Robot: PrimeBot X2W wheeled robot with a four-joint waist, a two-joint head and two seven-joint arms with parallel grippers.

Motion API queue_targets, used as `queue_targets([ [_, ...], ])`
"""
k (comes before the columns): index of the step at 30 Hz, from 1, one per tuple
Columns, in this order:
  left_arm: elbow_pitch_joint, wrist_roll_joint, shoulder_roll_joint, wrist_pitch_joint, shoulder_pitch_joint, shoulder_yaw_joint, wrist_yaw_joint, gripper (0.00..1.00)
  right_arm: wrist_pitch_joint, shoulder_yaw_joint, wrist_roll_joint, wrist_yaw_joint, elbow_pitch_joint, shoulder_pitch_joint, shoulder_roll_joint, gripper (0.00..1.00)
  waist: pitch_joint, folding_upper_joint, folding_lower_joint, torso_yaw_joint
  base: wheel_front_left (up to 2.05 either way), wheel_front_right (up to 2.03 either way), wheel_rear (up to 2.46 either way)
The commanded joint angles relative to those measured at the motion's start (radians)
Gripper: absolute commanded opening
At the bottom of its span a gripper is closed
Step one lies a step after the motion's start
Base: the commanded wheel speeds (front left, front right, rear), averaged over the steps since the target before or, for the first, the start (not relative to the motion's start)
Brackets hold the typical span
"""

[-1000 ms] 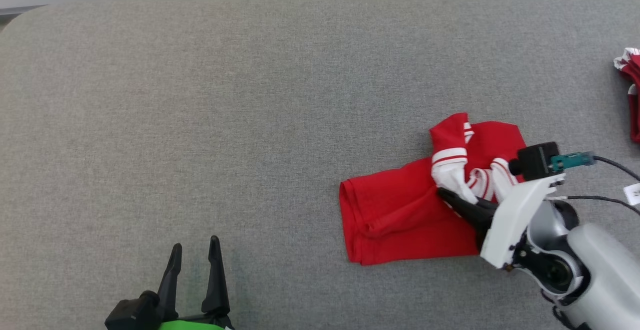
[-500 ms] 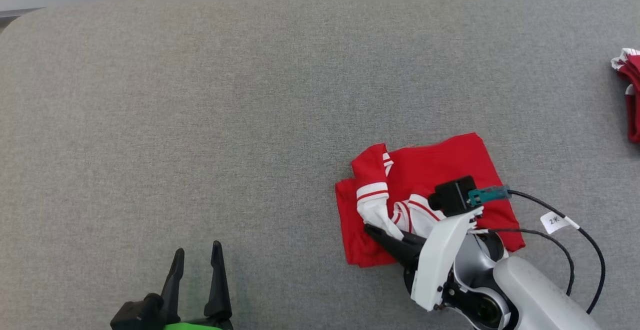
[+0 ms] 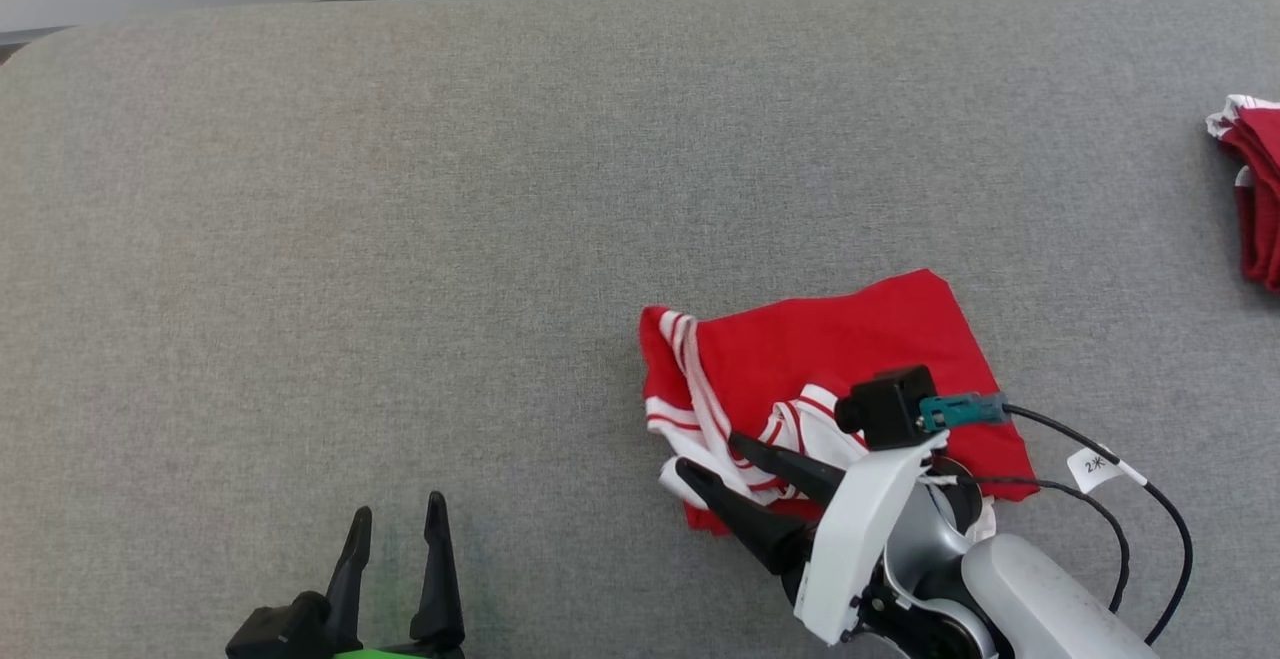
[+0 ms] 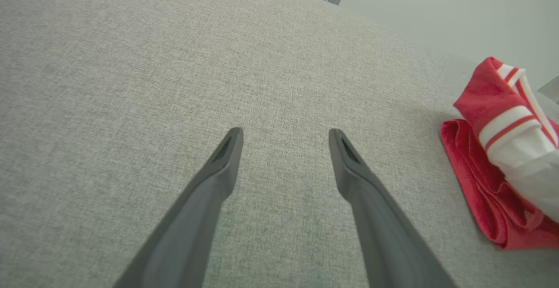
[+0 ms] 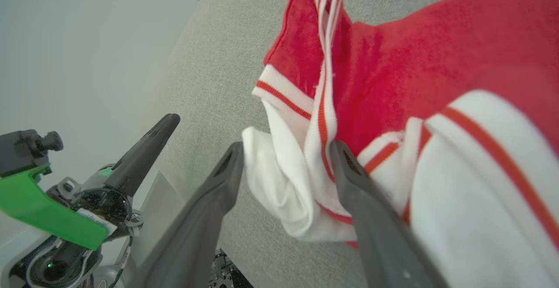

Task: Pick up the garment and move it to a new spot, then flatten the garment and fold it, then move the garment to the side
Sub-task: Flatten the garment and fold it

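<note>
Red-and-white garment (image 3: pixel 850 339), loose between the right hand's (image 3: pixel 709 450) spread fingers

Red garment (image 3: pixel 850 339) with white, red-striped trim, loosely folded and bunched, lying on the grey table (image 3: pixel 400 239), right of its middle, near its front edge

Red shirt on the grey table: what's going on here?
The right claw is at the near-left corner of the red shirt, which lies bunched and partly folded on the grey table. Its jaws stand open with the white striped sleeve loose between them, so nothing is gripped. The left claw is open over bare table, well apart from the shirt. Another red pile sits at the right edge of the head view.
</note>
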Motion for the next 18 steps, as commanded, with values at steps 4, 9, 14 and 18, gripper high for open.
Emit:
queue_targets([
  [4,0.01,0.002,0.002,-0.002,0.001,0.008,-0.006,1.0,-0.033,0.036,0.027,0.0,-0.072,0.022,-0.032,1.0,-0.016,0.0,0.0,-0.007,0.0,0.0,0.0],
  [9,0.009,-0.005,0.002,-0.002,0.017,0.018,-0.003,1.0,-0.131,0.02,0.039,0.0,-0.179,0.049,-0.103,1.0,-0.041,0.0,0.0,-0.015,0.0,0.0,0.0],
  [14,0.007,-0.01,0.002,-0.002,0.029,0.029,-0.002,1.0,-0.287,-0.099,-0.038,0.0,-0.199,0.094,-0.174,1.0,-0.066,0.0,0.0,-0.027,0.0,0.0,0.0],
  [18,0.008,-0.015,0.002,-0.002,0.035,0.027,-0.007,1.0,-0.391,-0.213,-0.14,0.0,-0.11,0.154,-0.211,1.0,-0.09,0.0,0.0,-0.029,0.0,0.0,0.0],
])
